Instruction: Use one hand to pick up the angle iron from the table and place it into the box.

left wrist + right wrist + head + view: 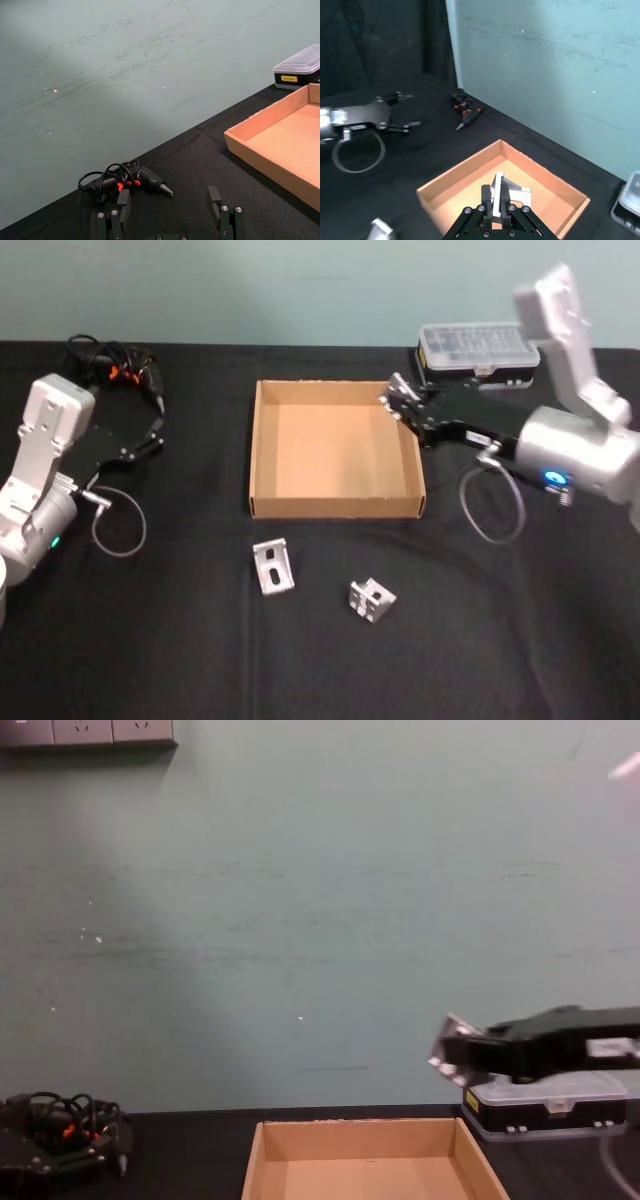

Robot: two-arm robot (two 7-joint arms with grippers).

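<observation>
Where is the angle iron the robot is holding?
In the head view, right side: the angle iron is pinched in the right gripper, above the box's far right corner, near the plastic case.

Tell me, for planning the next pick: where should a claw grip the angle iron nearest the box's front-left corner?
Probably from straight above: pinch the angle iron across its two straight side edges, since its slotted face looks upward.

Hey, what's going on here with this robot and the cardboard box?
The right gripper is shut on a metal angle iron and holds it above the right side of the cardboard box, not yet released. Two more angle irons lie on the black table in front of the box. The left gripper sits open at the left, idle.
</observation>
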